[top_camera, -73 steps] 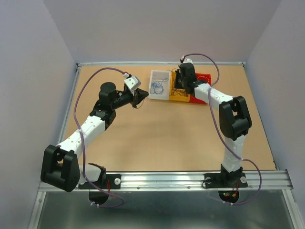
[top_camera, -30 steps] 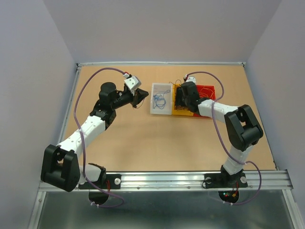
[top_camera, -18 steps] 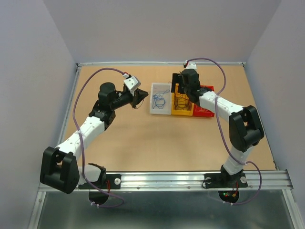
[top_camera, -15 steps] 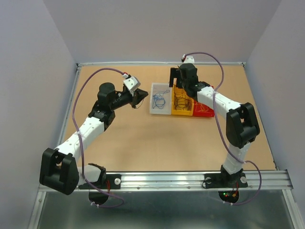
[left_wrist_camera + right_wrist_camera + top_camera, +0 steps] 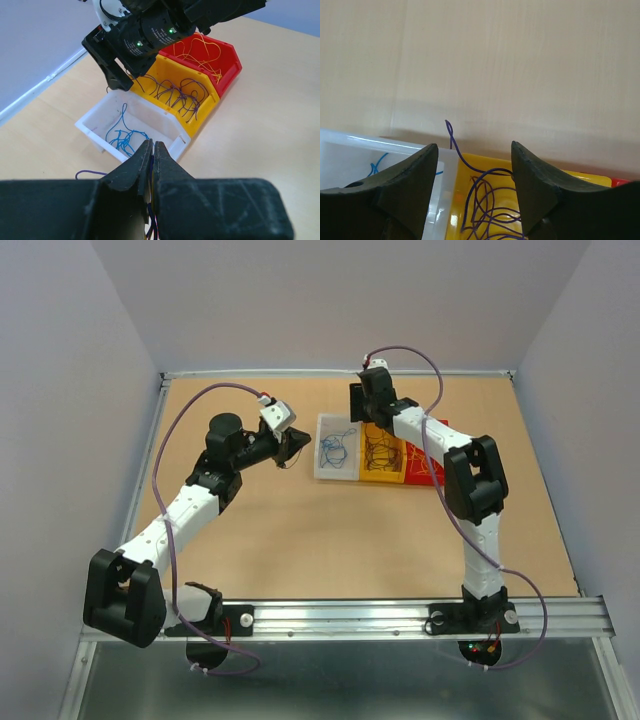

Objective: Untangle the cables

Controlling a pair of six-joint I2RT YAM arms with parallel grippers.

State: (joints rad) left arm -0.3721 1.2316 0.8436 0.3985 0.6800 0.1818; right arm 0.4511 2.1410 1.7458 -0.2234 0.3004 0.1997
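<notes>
Three bins stand side by side. The white bin point(image 5: 337, 466) point(image 5: 165, 126) holds blue cables point(image 5: 122, 140). Dark purple cables point(image 5: 175, 92) point(image 5: 485, 200) lie in the yellow bin point(image 5: 383, 476) point(image 5: 200, 112), and yellow-orange cables point(image 5: 205, 50) in the red bin point(image 5: 436, 473). My left gripper point(image 5: 293, 445) point(image 5: 152, 145) hovers just left of the white bin, shut on a few thin dark and yellow cable strands. My right gripper point(image 5: 357, 412) point(image 5: 473, 145) stands open above the far end of the yellow bin, a purple strand between its fingers. One purple strand point(image 5: 451, 132) pokes up over that bin's rim.
A loose purple strand point(image 5: 87, 173) hangs from my left gripper, left of the white bin. The table's raised back edge point(image 5: 330, 372) runs close behind the bins, with grey walls around.
My right arm swung from low over the yellow and red bins to their far left end, and its jaws widened, then narrowed a little. The left arm stayed put.
</notes>
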